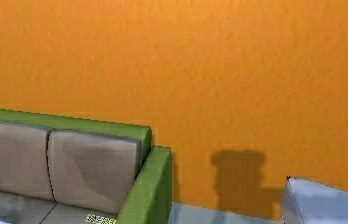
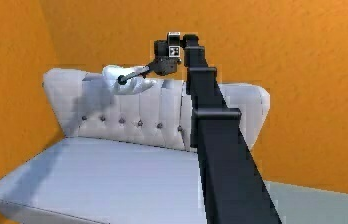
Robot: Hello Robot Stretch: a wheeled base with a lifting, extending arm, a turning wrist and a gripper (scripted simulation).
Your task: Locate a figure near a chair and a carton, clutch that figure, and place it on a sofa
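Figure point(image 2: 110, 74), only a pale rounded blob here, sits at the far end of my tool point(image 2: 130, 74), level with the backrest top of the white tufted sofa point(image 2: 102, 170). Whether my tool holds it, I cannot tell. Ahead, a green sofa point(image 1: 147, 190) with grey cushions stands against an orange wall point(image 1: 182, 70).

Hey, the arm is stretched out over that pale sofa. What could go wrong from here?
The white rounded thing at the claw appears level with the top of the pale sofa backrest; I can't tell whether it is held. Released there, it might tip behind the back instead of landing on the seat. It also looks high above the seat, so it could bounce off.
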